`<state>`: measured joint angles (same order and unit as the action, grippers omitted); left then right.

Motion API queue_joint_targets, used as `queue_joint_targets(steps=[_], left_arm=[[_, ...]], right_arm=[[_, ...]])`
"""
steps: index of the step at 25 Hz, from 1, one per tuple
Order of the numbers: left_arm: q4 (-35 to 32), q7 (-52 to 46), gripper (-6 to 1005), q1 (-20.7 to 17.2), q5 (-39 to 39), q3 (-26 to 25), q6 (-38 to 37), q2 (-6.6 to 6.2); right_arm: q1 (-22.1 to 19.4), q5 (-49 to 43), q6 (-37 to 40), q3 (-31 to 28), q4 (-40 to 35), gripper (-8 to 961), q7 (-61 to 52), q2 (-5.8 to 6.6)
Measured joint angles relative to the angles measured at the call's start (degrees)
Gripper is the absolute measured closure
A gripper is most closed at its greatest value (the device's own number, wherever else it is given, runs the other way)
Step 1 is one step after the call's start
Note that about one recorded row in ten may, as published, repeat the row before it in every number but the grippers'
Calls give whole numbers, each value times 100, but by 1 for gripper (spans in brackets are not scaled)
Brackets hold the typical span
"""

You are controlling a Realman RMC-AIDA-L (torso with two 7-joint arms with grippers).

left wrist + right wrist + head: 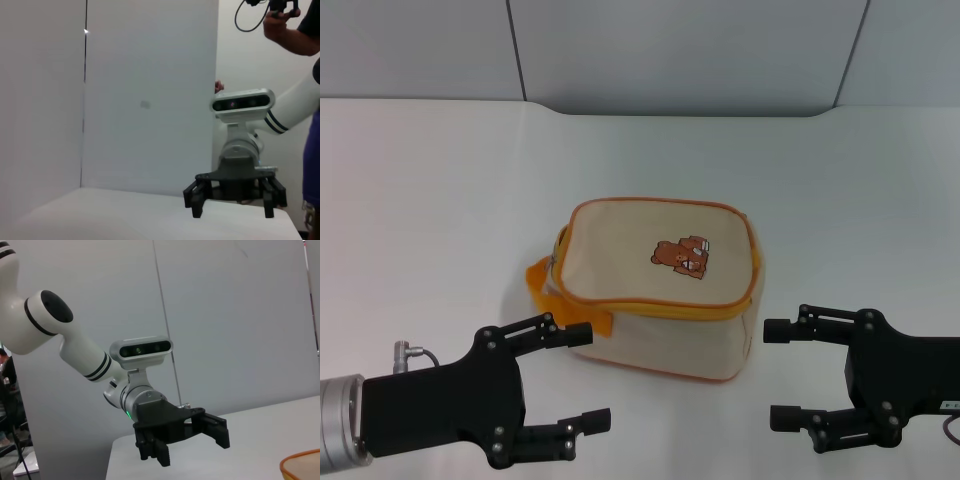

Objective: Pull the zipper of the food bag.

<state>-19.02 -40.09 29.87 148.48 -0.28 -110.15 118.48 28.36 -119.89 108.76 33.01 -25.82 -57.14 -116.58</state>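
Now | food bag (665, 295): bear print, no readable writing | left pincer (578, 377) wide open, empty | right pincer (778, 373) wide open, empty | both near bag on worktop (430, 200)

The boxy beige canvas food bag (665, 300) has orange piping along its edges, an orange-yellow zipper band (660, 306) under the lid, a wide orange strap handle (542, 283) and 1 small brown bear print (682, 256) on top. It lies on a plain white table (430, 210). Both the left gripper (582, 378) and right gripper (778, 374) are matte black.
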Motion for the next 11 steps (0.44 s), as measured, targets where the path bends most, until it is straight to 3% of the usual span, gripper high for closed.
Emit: queue_joint_targets(steps=[11], left_arm=[[-30, 86, 186, -23, -17, -30, 10, 7]], right_arm=[[-23, 21, -65, -9, -32, 110, -24, -24]])
